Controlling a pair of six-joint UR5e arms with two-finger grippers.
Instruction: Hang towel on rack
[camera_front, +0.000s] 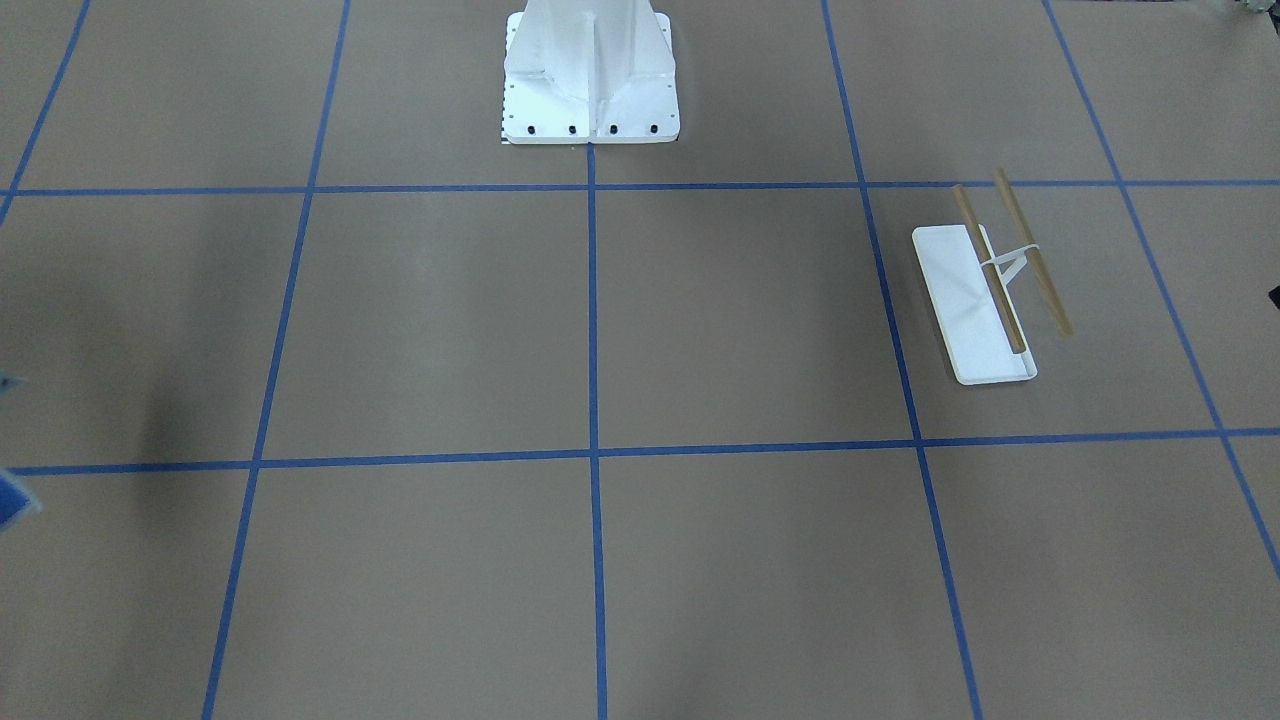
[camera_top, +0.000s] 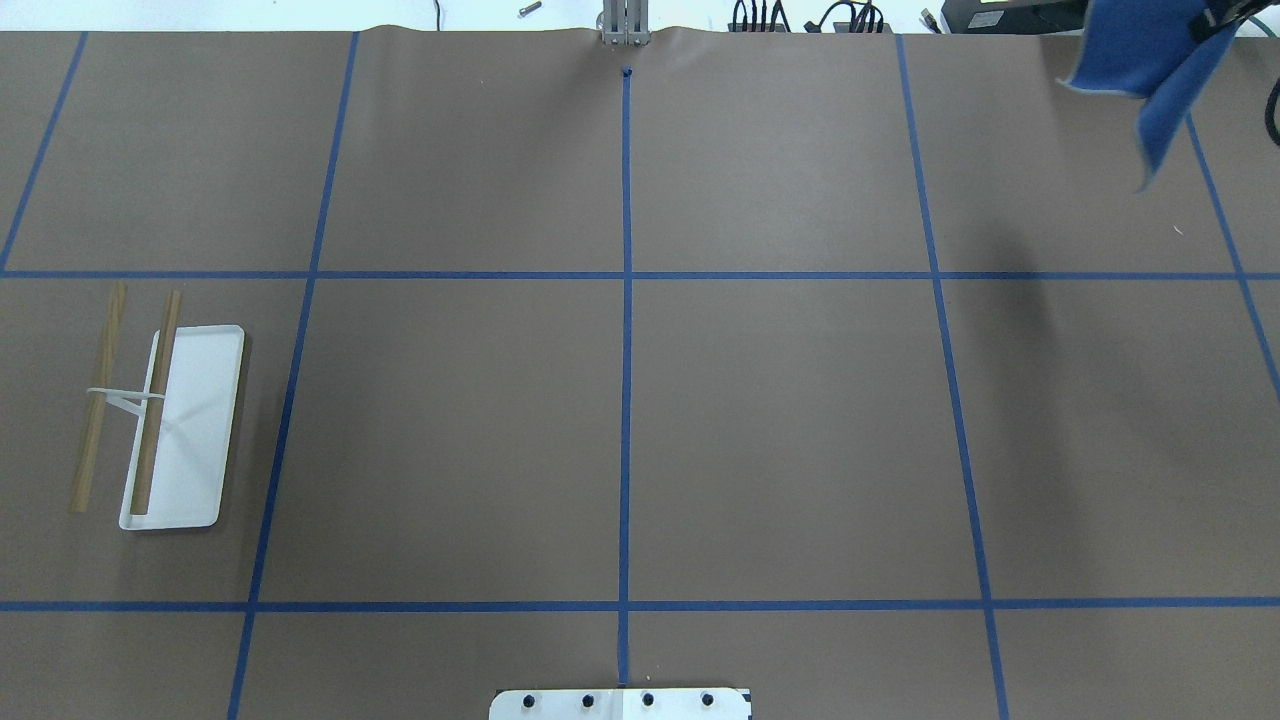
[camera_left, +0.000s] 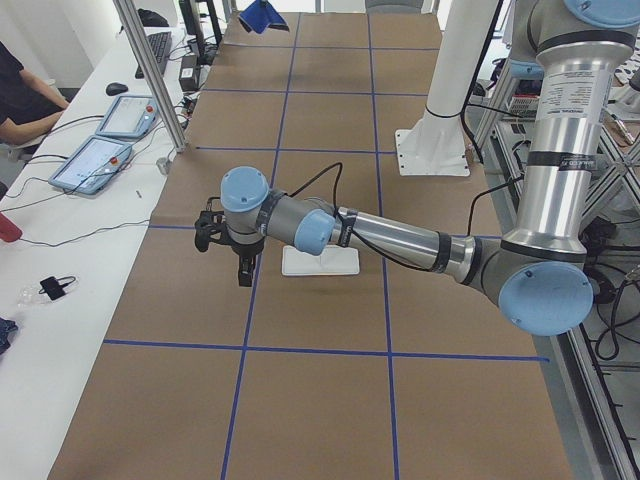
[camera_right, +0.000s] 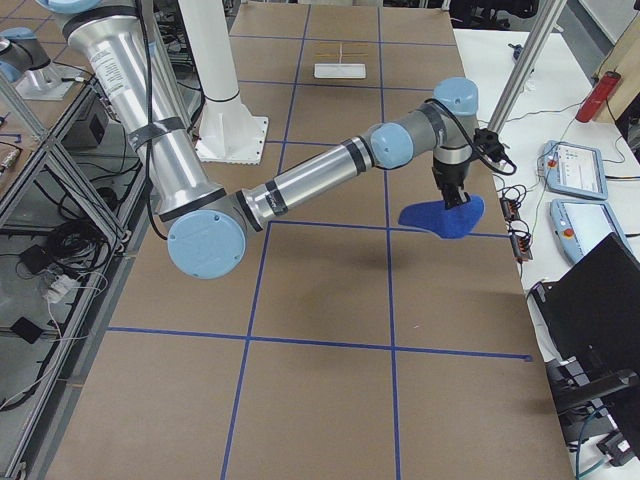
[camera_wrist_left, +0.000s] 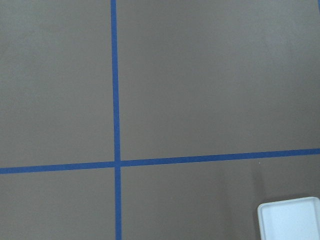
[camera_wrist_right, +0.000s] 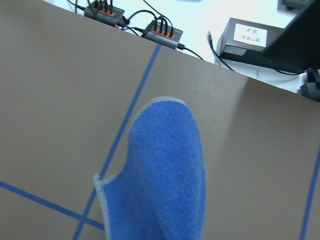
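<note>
Brown paper crossed with blue tape lines is covering the desk (camera_front: 700, 330) in the front-facing view. The rack (camera_front: 975, 320) is standing upright on the view's right, its 2 wooden rods lying parallel above the white tray, and only a blue scrap of the towel (camera_front: 10, 500) is showing at the left edge.

From overhead, the rack (camera_top: 185, 420) is sitting far to the left, while the towel (camera_top: 1140, 55) is hanging in the air at the far right corner, well apart from it. The right fingers (camera_top: 1222, 18) are pinching its upper edge at the frame's border.

Seen from the left end, the near arm is reaching across the desk, and the left fingers (camera_left: 245, 272) are pointing down beside the rack (camera_left: 320, 262); I cannot tell how wide they are standing.

From the right end, the near arm is holding the towel (camera_right: 445, 215) hanging well above the desk.

The left wrist camera is showing a tape crossing and 1 corner of the white tray (camera_wrist_left: 290, 220).

The right wrist camera is looking down along the dangling towel (camera_wrist_right: 165, 170).
</note>
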